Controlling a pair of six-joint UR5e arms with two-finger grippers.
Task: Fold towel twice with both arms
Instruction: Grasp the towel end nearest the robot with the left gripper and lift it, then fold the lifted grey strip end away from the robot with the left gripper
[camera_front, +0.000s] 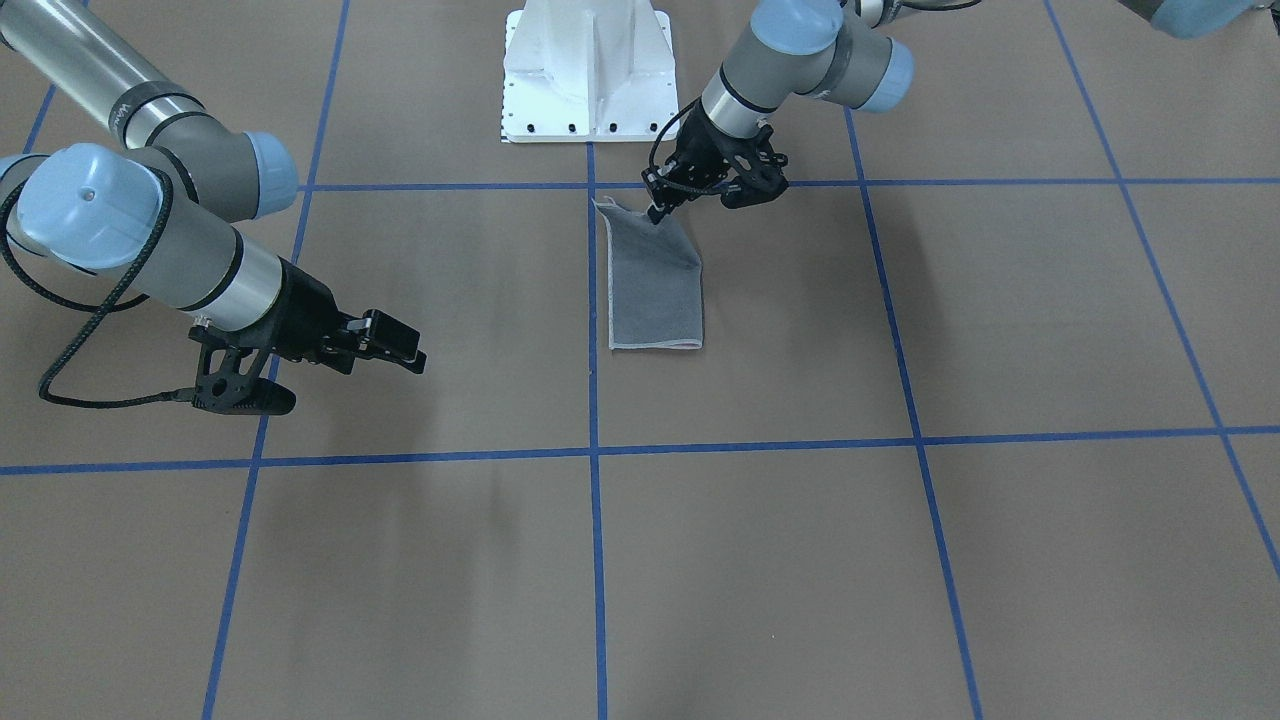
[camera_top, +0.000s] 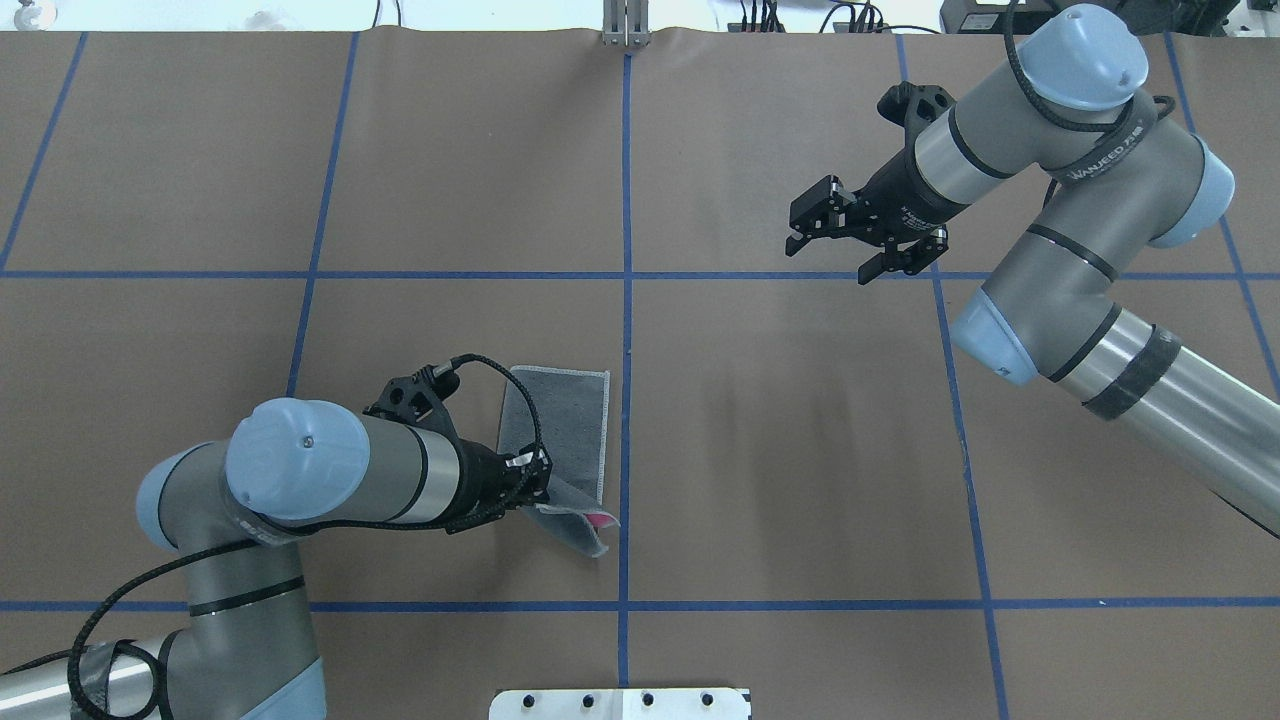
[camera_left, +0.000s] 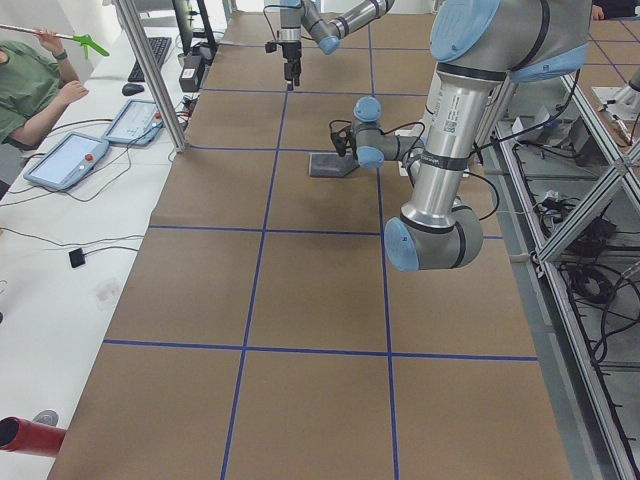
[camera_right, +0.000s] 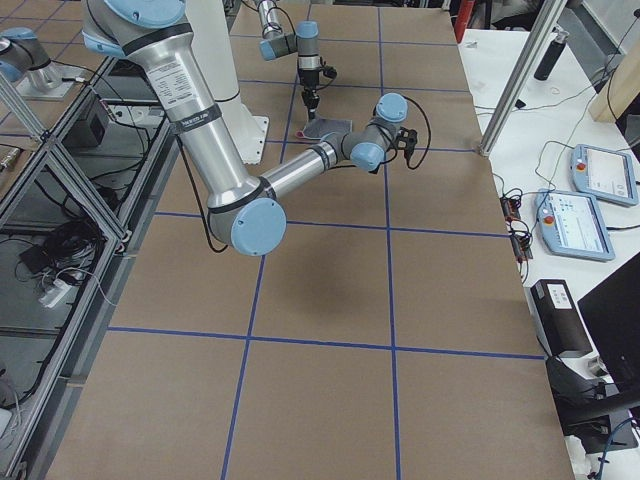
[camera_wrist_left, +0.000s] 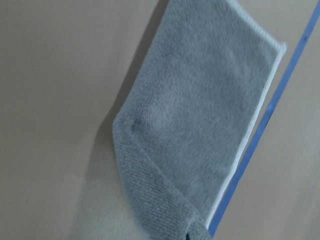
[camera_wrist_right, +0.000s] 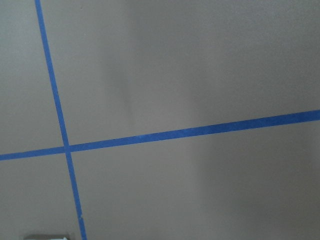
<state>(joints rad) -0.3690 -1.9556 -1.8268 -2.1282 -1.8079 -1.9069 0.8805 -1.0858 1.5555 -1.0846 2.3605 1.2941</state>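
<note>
The towel (camera_top: 575, 420) lay on the surface (camera_top: 800, 450) just beside the centre blue tape line (camera_top: 626, 400). It was already a narrow strip with its grey face out, so one fold looked done and the second not yet made.

At its end nearest the robot, the left gripper (camera_top: 540, 492) was closed on one corner and held it raised off the surface. A sliver of the pink inner face (camera_top: 601, 518) showed at the other near corner, which drooped.

That was the first risk. With only one corner pinched, carrying the end forward would probably twist the strip and land the fold askew. The layers might also part if the gripper had only some of them, which the pictures did not settle. Terry cloth could slide out of so small a pinch.

Further out, the towel's far end lay flat with nothing pressing it down. It could drag along the surface instead of staying as the hinge.

Furthest out, the right gripper (camera_top: 828, 260) hung above the surface with its jaws spread and nothing in them. It was well apart from the towel, too far to steady the loose corner.
</note>
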